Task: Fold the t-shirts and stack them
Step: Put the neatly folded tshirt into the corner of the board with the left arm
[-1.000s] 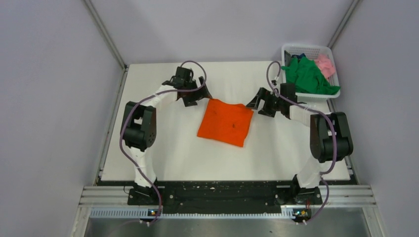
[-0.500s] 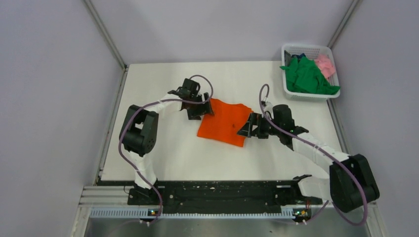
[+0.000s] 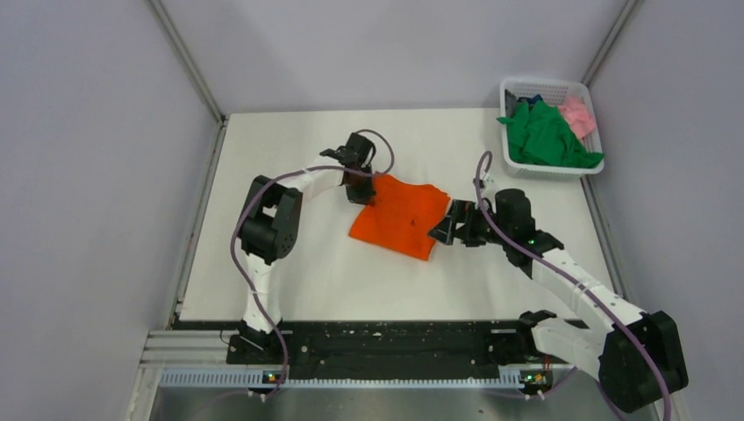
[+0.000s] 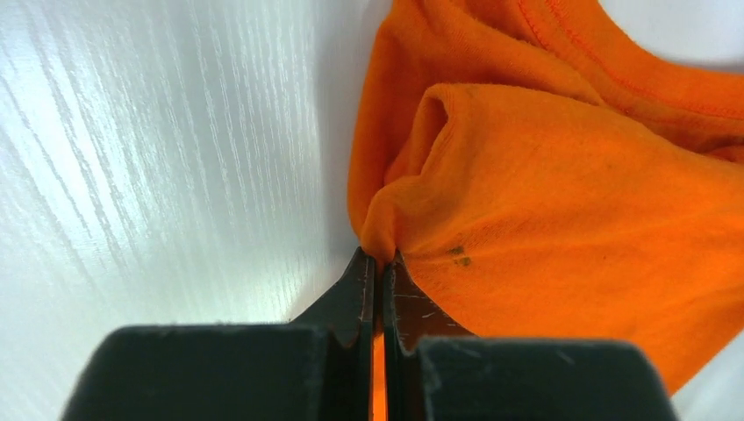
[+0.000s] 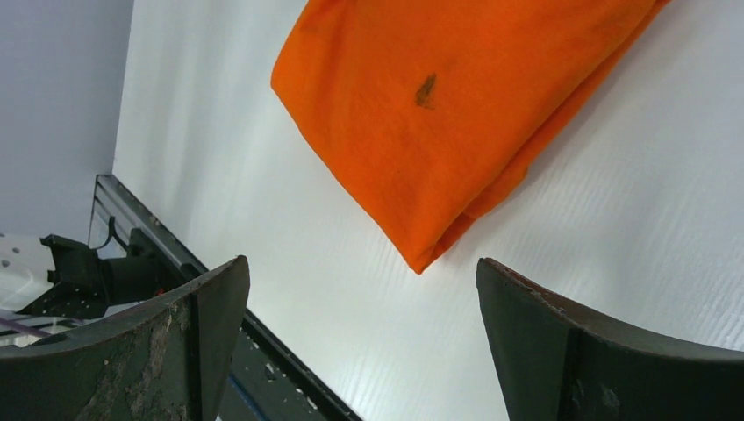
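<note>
The orange t-shirt (image 3: 399, 215) lies folded into a rough square in the middle of the white table. My left gripper (image 3: 362, 189) is at the middle of its left edge. In the left wrist view the left gripper (image 4: 379, 256) is shut on a pinched fold of the orange t-shirt (image 4: 561, 202). My right gripper (image 3: 444, 230) hovers open by the shirt's near right corner. The right wrist view shows the right gripper (image 5: 360, 261) spread wide, with the orange t-shirt (image 5: 439, 114) and its corner just beyond the tips, untouched. The green t-shirt (image 3: 548, 139) and the pink t-shirt (image 3: 577, 114) sit crumpled in the basket.
The white lattice basket (image 3: 551, 170) stands at the far right corner of the table. Grey walls close in the table on three sides. A black rail (image 3: 395, 338) with the arm bases runs along the near edge.
My left gripper has moved right onto the middle of the orange shirt's left edge and shut on it. The right arm swung over to the shirt's near right corner and stays open.
</note>
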